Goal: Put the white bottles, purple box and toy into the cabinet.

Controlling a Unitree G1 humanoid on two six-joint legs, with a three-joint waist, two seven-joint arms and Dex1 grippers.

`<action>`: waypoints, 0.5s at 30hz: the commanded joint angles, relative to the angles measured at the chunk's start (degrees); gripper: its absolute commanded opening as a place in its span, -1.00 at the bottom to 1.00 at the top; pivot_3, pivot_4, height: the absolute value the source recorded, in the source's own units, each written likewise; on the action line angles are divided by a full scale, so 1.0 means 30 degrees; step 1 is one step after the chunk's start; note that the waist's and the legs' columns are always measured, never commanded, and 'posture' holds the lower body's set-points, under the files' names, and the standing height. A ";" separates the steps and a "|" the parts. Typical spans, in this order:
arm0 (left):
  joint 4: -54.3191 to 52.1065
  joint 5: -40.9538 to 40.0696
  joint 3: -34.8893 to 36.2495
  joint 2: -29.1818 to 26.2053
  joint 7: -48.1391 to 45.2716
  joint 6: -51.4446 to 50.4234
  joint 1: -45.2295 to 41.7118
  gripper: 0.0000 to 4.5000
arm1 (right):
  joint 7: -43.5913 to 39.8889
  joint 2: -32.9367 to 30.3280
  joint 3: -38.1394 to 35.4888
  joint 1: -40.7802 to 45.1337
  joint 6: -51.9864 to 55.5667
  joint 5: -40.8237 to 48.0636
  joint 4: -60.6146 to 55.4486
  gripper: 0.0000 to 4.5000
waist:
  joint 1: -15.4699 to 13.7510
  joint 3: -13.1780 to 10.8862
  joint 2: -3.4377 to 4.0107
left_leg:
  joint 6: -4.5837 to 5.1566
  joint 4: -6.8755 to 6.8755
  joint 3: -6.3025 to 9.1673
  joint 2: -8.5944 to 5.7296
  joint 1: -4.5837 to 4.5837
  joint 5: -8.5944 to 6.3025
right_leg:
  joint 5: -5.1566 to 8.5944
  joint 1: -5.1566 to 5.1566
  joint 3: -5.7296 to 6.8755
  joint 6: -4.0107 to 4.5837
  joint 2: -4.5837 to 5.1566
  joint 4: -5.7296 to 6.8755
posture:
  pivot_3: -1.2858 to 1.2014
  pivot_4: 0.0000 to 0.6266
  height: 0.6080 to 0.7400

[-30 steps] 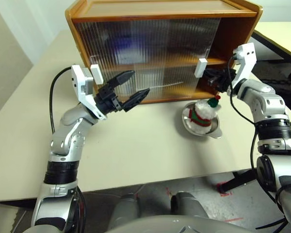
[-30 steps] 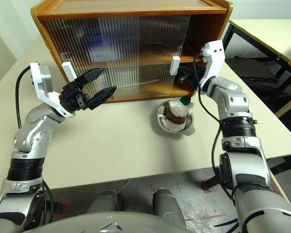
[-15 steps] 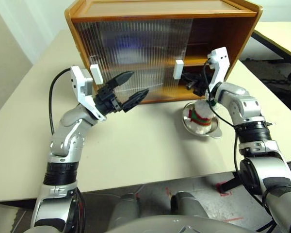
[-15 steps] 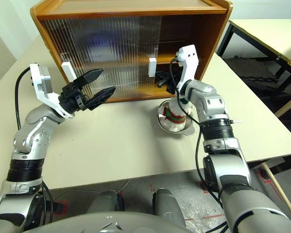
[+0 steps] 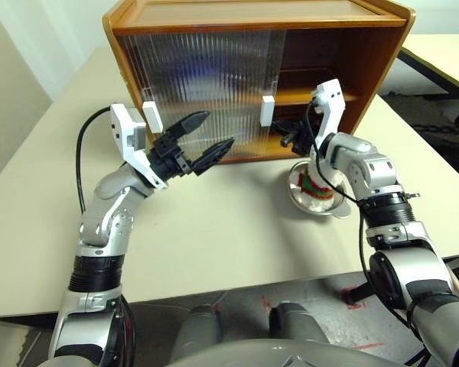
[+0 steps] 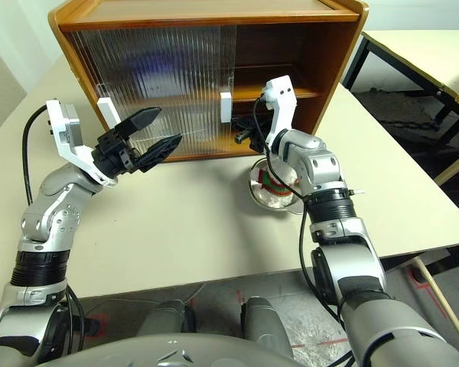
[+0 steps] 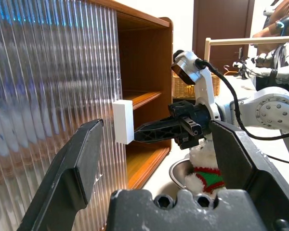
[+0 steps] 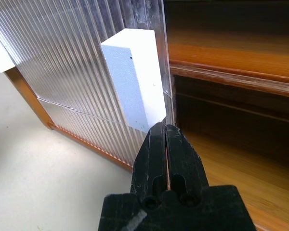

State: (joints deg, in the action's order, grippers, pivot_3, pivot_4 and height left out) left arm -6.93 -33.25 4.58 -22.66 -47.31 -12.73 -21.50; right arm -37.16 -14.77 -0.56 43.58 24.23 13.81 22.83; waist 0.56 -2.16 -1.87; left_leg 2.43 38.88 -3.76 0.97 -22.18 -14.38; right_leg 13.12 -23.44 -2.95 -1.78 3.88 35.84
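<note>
The wooden cabinet [image 5: 252,15] stands at the back of the table, its right side open on two bare shelves. My right gripper [image 5: 285,140] is shut, its tip pressed against the right side of the sliding door's white handle [image 5: 268,111], seen close up as the handle [image 8: 135,77]. The toy [image 5: 315,186] sits in a steel bowl [image 5: 321,205] below my right forearm, partly hidden by it. My left gripper [image 5: 210,134] hangs open and empty in front of the ribbed door [image 5: 199,76]. The white bottles and purple box are hidden; a bluish smudge shows through the door.
A second white handle [image 5: 151,116] sits at the door's left end. The cream table [image 5: 214,229] has free room in front of the cabinet. Another table [image 5: 444,53] stands to the right. A person's arm [image 7: 279,9] shows beyond it.
My right gripper has moved left with the door handle ahead of it, and the sliding door has slid left, widening the opening. The left arm has stayed still.
</note>
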 commanded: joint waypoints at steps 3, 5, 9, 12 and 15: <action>-0.0085 0.0323 -0.0180 0.0156 0.0057 0.0223 -0.0062 1.00 | -0.0119 -0.0316 -0.0073 0.0303 -0.0214 -0.0021 -0.0138 -0.98 | 0.0001 -0.0001 0.0001 | -0.0001 0.0000 0.0000 0.0000 0.0000 -0.0001 | 0.0000 0.0000 -0.0001 0.0000 0.0000 -0.0001 | 0.10 -1.00 1.00; 0.0012 0.0345 -0.0218 0.0228 0.0047 0.0271 -0.0128 1.00 | -0.0113 -0.0653 -0.0265 0.0317 -0.0148 0.0031 -0.0388 -0.98 | -0.0004 -0.0004 0.0005 | -0.0001 0.0000 -0.0001 -0.0001 -0.0002 -0.0001 | 0.0001 0.0000 0.0001 0.0000 0.0003 -0.0003 | 0.10 -1.00 1.00; 0.0274 0.0389 -0.0304 0.0415 -0.0069 0.0370 -0.0298 1.00 | -0.0043 -0.1794 -0.0826 0.0177 0.0365 0.0357 -0.1559 -0.98 | -0.0038 -0.0012 0.0018 | 0.0000 0.0000 0.0002 -0.0010 -0.0021 0.0000 | 0.0004 -0.0005 0.0012 -0.0004 0.0019 -0.0011 | 0.08 -1.00 1.00; 0.0505 0.0430 -0.0388 0.0558 -0.0220 0.0464 -0.0391 1.00 | -0.0043 -0.2553 -0.0982 0.0026 0.0458 0.0384 -0.2493 -0.98 | 0.0005 -0.0015 0.0022 | 0.0001 -0.0002 0.0001 -0.0010 -0.0024 0.0000 | 0.0006 -0.0005 0.0010 -0.0006 0.0017 -0.0020 | 0.07 -1.00 1.00; 0.0772 0.0451 -0.0568 0.0771 -0.0385 0.0546 -0.0565 1.00 | -0.0017 -0.3266 -0.1404 0.0036 0.0945 0.0670 -0.3520 -0.98 | 0.0044 -0.0017 0.0026 | 0.0005 -0.0006 0.0000 -0.0010 -0.0023 0.0003 | 0.0012 -0.0006 0.0010 -0.0005 0.0015 -0.0022 | 0.05 -1.00 1.00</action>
State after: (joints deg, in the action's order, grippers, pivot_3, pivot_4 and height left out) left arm -5.75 -32.68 3.75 -20.62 -47.85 -11.58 -22.23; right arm -37.13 -23.89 -3.52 43.73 25.76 14.72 14.41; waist 0.70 -2.21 -1.80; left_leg 2.45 38.86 -3.76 0.94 -22.25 -14.37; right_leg 13.17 -23.46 -2.92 -1.80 3.92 35.77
